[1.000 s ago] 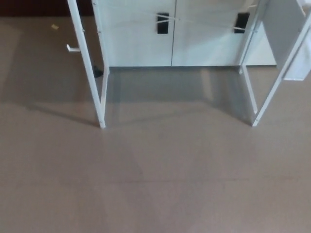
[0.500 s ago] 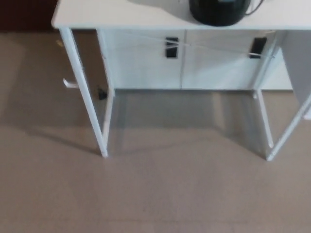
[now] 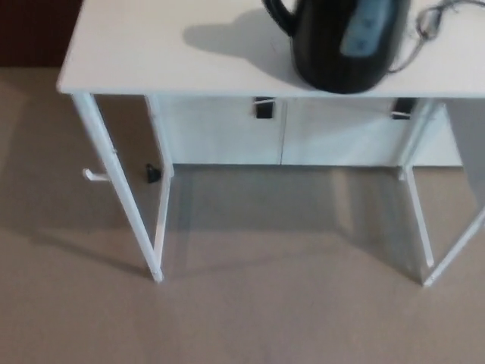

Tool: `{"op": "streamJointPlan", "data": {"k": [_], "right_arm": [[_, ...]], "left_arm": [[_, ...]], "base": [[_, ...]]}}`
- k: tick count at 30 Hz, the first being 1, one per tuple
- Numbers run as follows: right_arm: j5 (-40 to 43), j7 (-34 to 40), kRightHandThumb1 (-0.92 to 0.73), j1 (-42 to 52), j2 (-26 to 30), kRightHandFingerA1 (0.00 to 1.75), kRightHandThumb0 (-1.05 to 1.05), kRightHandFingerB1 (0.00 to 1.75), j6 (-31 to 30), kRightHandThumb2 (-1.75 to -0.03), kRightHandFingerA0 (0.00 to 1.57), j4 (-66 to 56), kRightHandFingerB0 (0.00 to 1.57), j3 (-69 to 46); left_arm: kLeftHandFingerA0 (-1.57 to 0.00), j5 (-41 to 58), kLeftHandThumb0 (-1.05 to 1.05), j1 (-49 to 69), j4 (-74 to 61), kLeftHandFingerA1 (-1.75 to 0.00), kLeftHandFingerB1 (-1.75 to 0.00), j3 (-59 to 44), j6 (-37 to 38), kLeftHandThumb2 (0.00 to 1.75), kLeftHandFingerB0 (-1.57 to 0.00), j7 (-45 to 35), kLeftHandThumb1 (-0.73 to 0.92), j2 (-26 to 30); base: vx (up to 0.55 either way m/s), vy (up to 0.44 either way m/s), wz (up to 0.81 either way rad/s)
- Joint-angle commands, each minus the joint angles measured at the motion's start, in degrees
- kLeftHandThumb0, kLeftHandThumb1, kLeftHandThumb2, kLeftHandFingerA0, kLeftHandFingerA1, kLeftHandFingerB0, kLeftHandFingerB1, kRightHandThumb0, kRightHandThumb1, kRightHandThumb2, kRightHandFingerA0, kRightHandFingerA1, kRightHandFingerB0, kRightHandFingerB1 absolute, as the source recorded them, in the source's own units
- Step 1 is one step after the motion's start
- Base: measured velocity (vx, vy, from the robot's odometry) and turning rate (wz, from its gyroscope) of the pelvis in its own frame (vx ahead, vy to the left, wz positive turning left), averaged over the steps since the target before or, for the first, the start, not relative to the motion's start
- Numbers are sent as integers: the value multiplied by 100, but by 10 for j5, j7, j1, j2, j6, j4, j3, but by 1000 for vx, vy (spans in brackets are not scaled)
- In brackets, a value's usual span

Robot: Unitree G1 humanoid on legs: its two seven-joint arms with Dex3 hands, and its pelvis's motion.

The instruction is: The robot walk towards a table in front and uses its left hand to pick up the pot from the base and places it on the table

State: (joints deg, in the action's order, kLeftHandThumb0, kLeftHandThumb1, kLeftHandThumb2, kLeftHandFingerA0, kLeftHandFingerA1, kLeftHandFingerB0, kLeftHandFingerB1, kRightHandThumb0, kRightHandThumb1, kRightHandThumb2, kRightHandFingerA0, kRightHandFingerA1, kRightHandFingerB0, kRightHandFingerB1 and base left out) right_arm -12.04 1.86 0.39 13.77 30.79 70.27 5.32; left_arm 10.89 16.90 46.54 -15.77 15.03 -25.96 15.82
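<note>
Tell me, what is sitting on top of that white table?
A black pot stands on the white table, with a dark cord lying beside it. The pot's body hides whatever is beneath it, and its top lies outside the picture.

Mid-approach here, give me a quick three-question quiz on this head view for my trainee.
1. True or false: the black rounded pot stands on the white table.
2. Which of the robot's hands show in the head view? A. the left only. B. both. C. neither.
3. Fill in: the thin dark cable lies on the table on the pot's ____ side, by the robot's sides.

Key: 1 true; 2 C; 3 right.
</note>
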Motion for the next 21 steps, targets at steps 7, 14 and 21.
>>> {"op": "streamJointPlan", "data": {"k": [7,14,21], "right_arm": [[-4,6,-45,11,7,59,-53,51,1,-78,79,3,53,1],[-12,15,-55,11,9,46,-48,38,2,-57,88,1,59,7],[-15,18,-55,7,8,47,-48,38,-1,-58,89,4,58,9]], "left_arm": [[-27,-3,-6,10,6,-54,-50,0,20,85,-20,-1,39,6],[-28,-6,-7,5,18,-54,-50,2,30,85,-21,1,39,8],[-26,-4,-6,8,17,-54,-50,0,30,85,-21,-1,39,8]], "base": [[104,-46,7],[105,-254,4],[161,-77,-5]]}}
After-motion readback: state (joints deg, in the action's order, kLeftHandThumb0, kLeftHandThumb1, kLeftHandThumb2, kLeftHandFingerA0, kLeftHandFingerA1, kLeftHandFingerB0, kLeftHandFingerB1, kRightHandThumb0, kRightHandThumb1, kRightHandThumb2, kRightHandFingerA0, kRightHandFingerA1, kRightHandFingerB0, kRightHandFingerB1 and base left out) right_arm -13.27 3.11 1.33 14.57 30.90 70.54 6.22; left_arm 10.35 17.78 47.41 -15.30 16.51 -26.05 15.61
